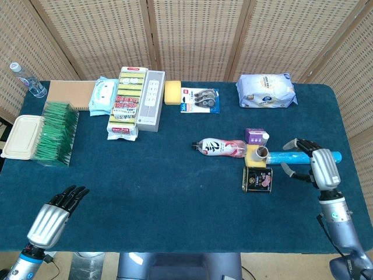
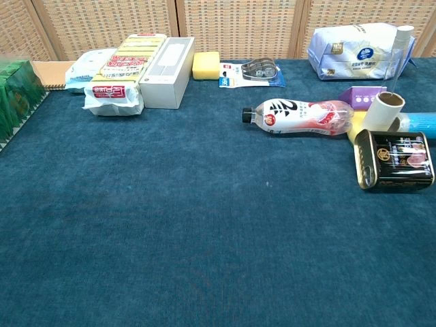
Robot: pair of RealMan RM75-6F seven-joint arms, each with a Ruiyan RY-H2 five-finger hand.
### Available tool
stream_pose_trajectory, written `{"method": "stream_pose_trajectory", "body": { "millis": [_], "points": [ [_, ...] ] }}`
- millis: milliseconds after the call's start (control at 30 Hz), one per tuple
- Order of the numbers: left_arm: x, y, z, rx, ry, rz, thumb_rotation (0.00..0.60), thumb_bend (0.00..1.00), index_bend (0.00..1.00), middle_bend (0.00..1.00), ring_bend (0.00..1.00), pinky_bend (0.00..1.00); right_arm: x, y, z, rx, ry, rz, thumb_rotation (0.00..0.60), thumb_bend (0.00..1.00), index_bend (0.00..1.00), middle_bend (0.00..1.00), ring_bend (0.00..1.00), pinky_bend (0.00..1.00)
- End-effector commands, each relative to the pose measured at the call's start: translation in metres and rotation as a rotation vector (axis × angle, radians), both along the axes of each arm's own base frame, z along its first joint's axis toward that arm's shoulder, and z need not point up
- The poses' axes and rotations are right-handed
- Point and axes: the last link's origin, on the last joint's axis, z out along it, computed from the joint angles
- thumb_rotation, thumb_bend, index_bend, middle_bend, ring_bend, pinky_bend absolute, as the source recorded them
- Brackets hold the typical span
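the blue tube, lying flat just right of the cardboard roll, is judged light, stiff and apt to roll; a grasp across its bare middle is advised. the right hand is seen just beside its right part, fingers spread, nothing held. in front of the roll lies a black tin. the left hand, far left of the roll, is held open and empty.
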Motion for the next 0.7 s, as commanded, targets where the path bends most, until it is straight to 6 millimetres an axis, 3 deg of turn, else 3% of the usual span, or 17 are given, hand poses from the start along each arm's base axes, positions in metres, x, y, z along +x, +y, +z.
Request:
{"method": "stream_pose_trajectory", "body": {
  "millis": [33,333,700],
  "points": [
    [0.002,0.010,0.013,0.019,-0.036,-0.016,0.600,0.21,0.10,0.18,0.15,0.33,-0.016,0.030,0.008,-0.015,0.067,-0.050,0.600,0.33,0.39,0.40,0.39,0.39],
    [-0.005,0.027,0.025,-0.001,-0.057,0.013,0.600,0.21,0.10,0.18,0.15,0.33,-0.050,0.082,0.013,-0.047,0.155,-0.206,0.600,0.33,0.35,0.34,0.33,0.36],
    [-0.028,0.025,0.047,-0.010,-0.004,0.143,0.600,0.21,0.10,0.18,0.15,0.33,-0.040,0.143,0.023,-0.092,0.260,-0.217,0.600,0.32,0.34,0.29,0.29,0.31]
  ]
}}
